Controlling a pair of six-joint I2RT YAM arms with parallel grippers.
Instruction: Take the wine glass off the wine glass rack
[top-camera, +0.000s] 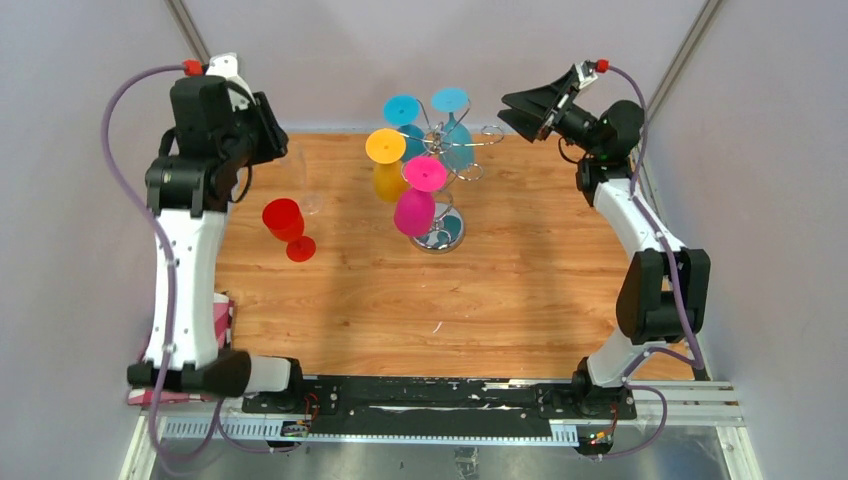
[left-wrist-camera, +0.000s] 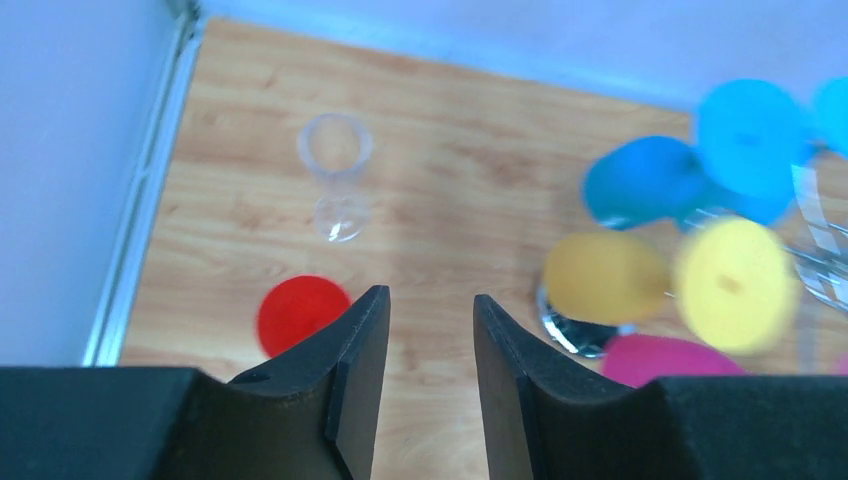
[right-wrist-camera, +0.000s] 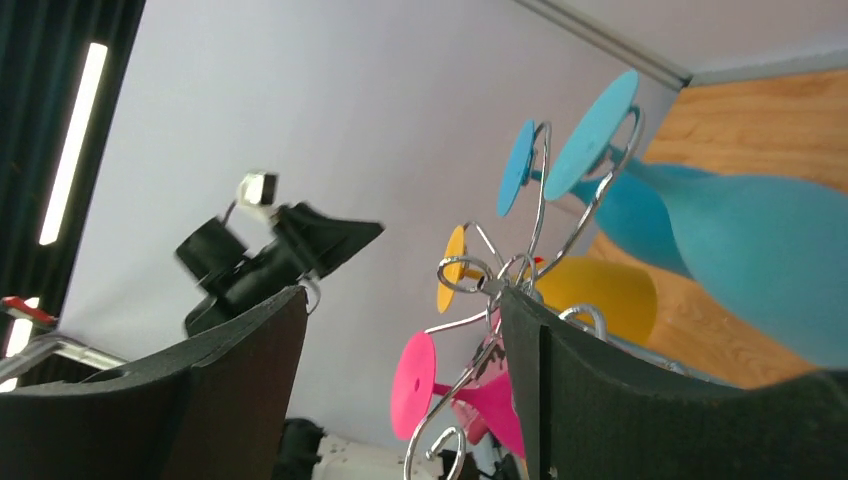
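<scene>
The chrome wine glass rack stands at the back middle of the table on its round mirrored base. Yellow, pink, blue and cyan wine glasses hang from it upside down. My left gripper is open and empty, raised at the back left, above a red glass. My right gripper is open and empty, raised just right of the rack. In the right wrist view the rack's wire arms and the pink glass's foot lie between and beyond my fingers.
A red wine glass stands on the wooden table at the left. A clear glass stands behind it near the back left corner. White walls close the table at back and sides. The rack's base shows in the left wrist view.
</scene>
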